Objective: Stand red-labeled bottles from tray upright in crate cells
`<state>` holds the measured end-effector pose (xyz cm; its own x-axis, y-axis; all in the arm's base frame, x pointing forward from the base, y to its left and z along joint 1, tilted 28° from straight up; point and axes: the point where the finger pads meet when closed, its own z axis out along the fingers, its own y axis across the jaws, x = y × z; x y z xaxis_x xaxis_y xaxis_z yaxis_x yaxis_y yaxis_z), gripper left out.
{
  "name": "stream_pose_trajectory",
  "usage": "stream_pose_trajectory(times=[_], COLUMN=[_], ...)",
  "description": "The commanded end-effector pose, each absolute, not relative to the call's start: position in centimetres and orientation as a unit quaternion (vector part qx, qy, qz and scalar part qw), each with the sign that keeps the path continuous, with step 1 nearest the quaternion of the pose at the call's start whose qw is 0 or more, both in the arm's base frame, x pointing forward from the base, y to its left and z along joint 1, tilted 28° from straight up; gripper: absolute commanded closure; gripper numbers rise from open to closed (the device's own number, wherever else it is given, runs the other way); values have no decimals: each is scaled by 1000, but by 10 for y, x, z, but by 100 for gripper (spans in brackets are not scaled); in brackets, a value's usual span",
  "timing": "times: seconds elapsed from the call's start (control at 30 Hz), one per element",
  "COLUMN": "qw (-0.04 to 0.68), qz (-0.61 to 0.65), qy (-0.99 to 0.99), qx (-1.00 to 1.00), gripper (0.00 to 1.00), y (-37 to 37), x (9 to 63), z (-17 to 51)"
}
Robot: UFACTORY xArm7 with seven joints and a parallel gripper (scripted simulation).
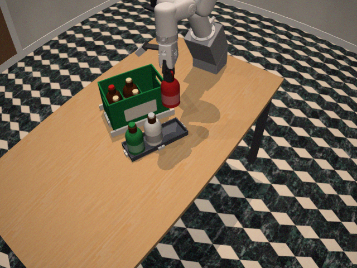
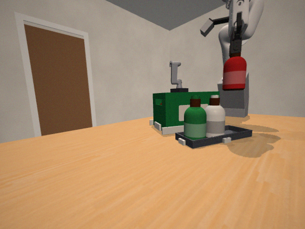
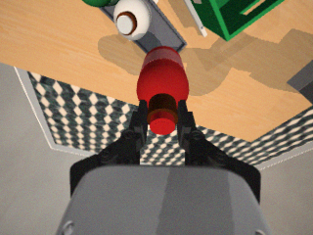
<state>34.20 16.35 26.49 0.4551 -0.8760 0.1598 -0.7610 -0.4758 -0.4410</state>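
Gripper (image 1: 168, 75) (image 2: 235, 53) (image 3: 162, 109): clasping a red bottle (image 1: 170, 92) (image 2: 234, 73) (image 3: 162, 80) by its neck, holding it upright and raised, upper centre of the top view, upper right of the exterior. Crate (image 1: 138, 110) (image 2: 172, 110) (image 3: 222, 22), green, left of centre in the top view: containing four brown bottles, one red-capped, three cream-capped. Tray (image 1: 184, 132) (image 2: 209, 142) (image 3: 168, 41), dark, near mid-frame: carrying one green bottle (image 1: 134, 140) (image 2: 195, 123) (image 3: 98, 1) and one white bottle (image 1: 153, 131) (image 2: 215, 120) (image 3: 132, 20), both standing. Crate walls are hiding the lower bodies; the wrist view is cutting off crate and green bottle.
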Motion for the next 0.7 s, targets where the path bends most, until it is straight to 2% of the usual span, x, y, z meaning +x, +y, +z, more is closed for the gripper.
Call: stream_pose_trajectory(times=[0.0, 0.67], qw=[156, 156], qz=[-186, -186], qy=[488, 488], qx=[-839, -839], gripper=[100, 100], y=[164, 163], x=[340, 337], z=[270, 277])
